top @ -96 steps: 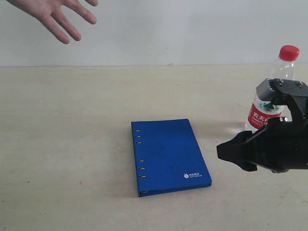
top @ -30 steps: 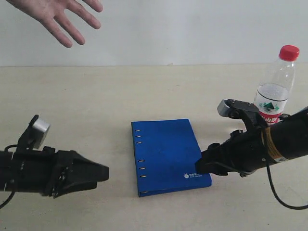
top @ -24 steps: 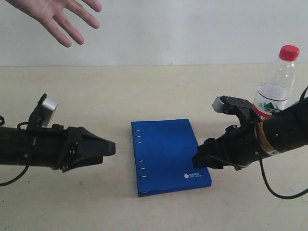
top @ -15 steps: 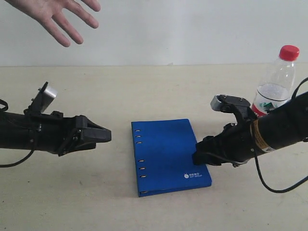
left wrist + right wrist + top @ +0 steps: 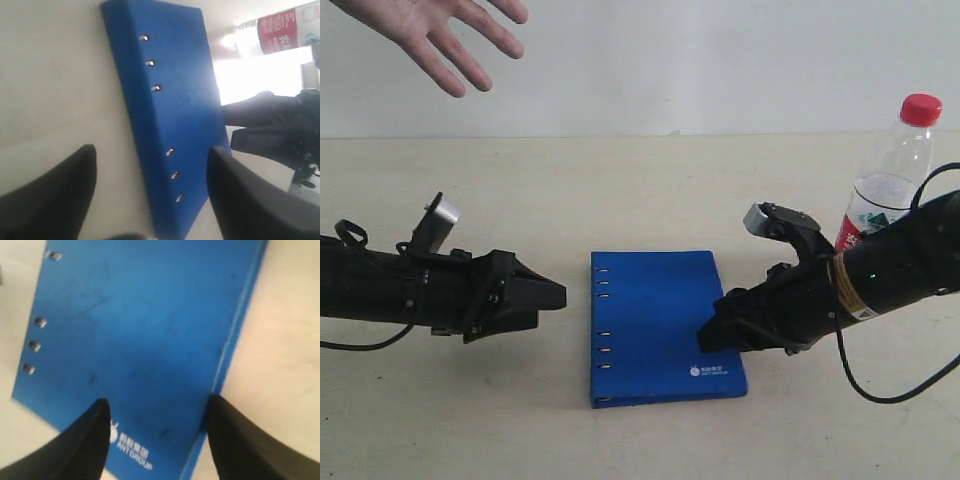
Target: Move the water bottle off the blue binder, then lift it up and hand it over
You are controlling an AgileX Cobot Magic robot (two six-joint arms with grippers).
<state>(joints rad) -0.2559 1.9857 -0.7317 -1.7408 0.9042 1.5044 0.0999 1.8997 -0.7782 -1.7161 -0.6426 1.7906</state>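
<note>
The blue binder (image 5: 655, 320) lies flat on the table, rivets along its left spine and a white logo near its front right corner. The water bottle (image 5: 888, 185), red-capped, stands upright on the table at the far right, off the binder and behind my right arm. My left gripper (image 5: 556, 296) is open, low, just left of the spine; in the left wrist view its open jaws (image 5: 152, 149) frame the binder (image 5: 175, 100). My right gripper (image 5: 712, 335) is open at the binder's right edge, straddling that edge (image 5: 158, 401) next to the logo (image 5: 131, 450).
A person's open hand (image 5: 435, 35) hangs at the top left, above the far side of the table. The tan table (image 5: 620, 190) meets a white wall behind. The right arm (image 5: 275, 130) shows across the binder in the left wrist view, below the bottle's label (image 5: 277, 36).
Both arms have closed in on the binder, the left from the left, the right from the right. The binder has turned slightly, its near edge shifting leftward. The bottle stands where the right gripper released it.
</note>
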